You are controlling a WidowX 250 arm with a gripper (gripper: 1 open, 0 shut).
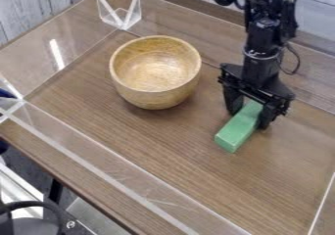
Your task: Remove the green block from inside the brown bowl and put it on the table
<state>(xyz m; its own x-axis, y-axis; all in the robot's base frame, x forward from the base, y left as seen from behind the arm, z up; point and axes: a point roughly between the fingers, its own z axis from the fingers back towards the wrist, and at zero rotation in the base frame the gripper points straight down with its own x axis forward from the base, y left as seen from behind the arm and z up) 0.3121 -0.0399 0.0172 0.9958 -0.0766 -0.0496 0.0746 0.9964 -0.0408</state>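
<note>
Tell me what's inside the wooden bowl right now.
Nothing visible: the round light-tan wooden bowl shows only bare grained interior, though its near wall hides a sliver of the floor. The long bright green block lies outside on the brown wood-grain table.

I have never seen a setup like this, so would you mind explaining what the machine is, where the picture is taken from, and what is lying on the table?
The black machine is a robot arm ending in a gripper, a two-fingered claw pointing straight down. The single picture comes from a camera looking down at the table from one corner. Clear plastic walls line the table's edges. On it stand an empty brown bowl and a green block lying flat beside the bowl. The gripper's fingers are open around the block's far end, so the block rests on the table rather than being held.
</note>
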